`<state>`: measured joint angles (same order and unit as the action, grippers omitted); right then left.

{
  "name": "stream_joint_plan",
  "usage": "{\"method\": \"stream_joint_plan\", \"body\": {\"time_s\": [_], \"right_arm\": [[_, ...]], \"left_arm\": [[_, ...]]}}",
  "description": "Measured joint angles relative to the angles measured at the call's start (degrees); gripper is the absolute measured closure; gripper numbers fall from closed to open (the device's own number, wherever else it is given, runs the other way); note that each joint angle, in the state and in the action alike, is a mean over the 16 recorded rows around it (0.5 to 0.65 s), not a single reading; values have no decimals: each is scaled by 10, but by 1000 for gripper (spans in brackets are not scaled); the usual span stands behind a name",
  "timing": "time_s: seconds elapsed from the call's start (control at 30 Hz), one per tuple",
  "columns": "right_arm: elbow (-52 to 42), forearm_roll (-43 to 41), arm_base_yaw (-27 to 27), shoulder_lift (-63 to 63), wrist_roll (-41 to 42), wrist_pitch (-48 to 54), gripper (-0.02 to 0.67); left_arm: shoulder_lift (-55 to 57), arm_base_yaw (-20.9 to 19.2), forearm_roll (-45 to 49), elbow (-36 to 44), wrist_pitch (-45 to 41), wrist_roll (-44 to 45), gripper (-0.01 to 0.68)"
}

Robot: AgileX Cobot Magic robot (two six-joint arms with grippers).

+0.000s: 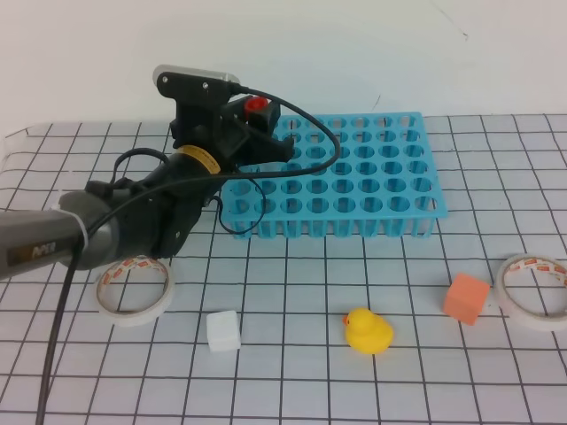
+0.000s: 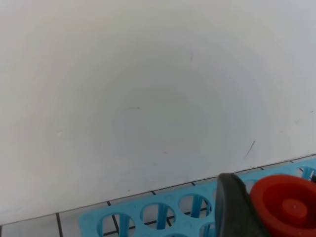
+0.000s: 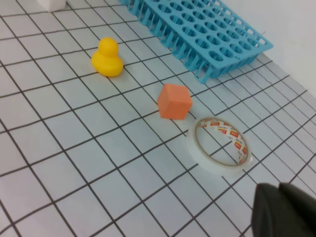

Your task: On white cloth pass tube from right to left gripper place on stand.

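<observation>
The white cloth [image 1: 372, 372] covers the bench, and the blue stand [image 1: 354, 177] sits at its far side. The left gripper [image 1: 252, 133] hangs over the stand's left end, its fingers [image 2: 234, 207] closed on the tube [image 1: 257, 106] just under the red cap. Only the cap shows; the tube's body is hidden between the fingers, so its long axis cannot be told for sure. The holes lie directly below and just beside the grip. The right gripper [image 3: 286, 212] shows only as a dark edge, well apart, its opening unreadable.
</observation>
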<state>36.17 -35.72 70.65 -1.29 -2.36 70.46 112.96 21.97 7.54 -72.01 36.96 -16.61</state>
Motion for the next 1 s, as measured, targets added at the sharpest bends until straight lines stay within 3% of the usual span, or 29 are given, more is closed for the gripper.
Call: {"method": "stream_joint_plan", "body": {"time_s": [0.7,1.0], "right_arm": [[0,0,0,0,0,0,650],[0,0,0,0,0,0,650]], "left_arm": [[8,0,0,0,1,29,413],[6,0,7,0,-1,37,313]]}}
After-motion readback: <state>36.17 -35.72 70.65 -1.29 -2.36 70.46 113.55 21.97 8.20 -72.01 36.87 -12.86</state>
